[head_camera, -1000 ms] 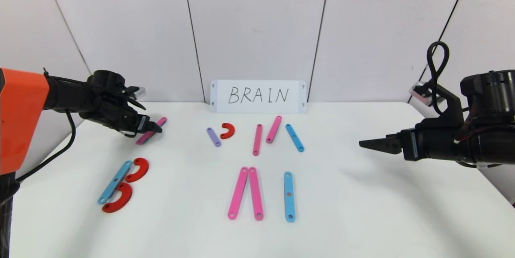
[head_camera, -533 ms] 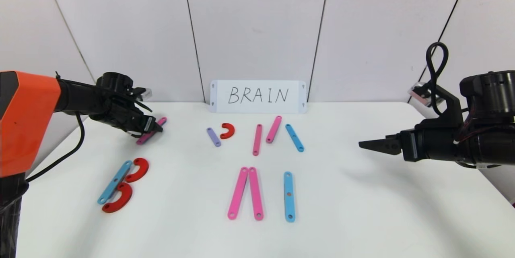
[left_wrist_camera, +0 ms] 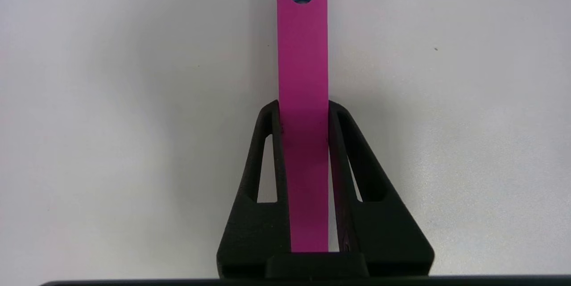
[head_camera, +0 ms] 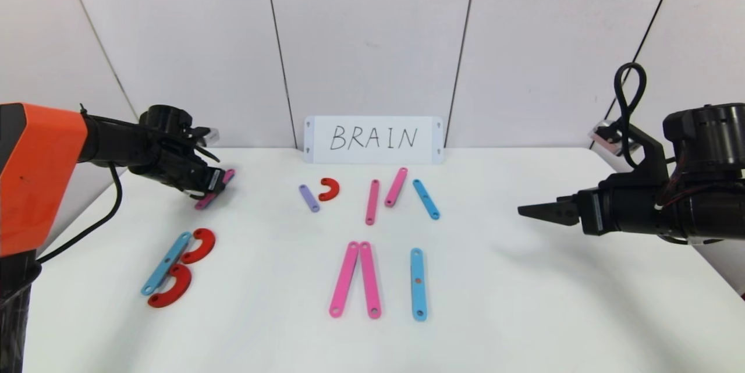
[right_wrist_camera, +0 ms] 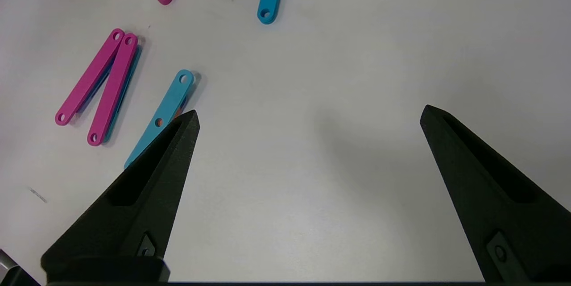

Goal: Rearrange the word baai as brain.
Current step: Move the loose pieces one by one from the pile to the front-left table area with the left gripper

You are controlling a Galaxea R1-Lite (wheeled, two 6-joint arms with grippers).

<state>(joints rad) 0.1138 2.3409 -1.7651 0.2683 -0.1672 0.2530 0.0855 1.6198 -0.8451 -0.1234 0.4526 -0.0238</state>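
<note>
Pink strip (left_wrist_camera: 302,98) pinched in left claw (left_wrist_camera: 303,112) — right claw (right_wrist_camera: 308,118) agape, hovering table-right.

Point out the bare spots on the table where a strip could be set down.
Bare: the stretch between the red-and-blue B and the pink strip pair, and the wide area under the open right gripper. Crowded: the row of pieces below the white card.
</note>
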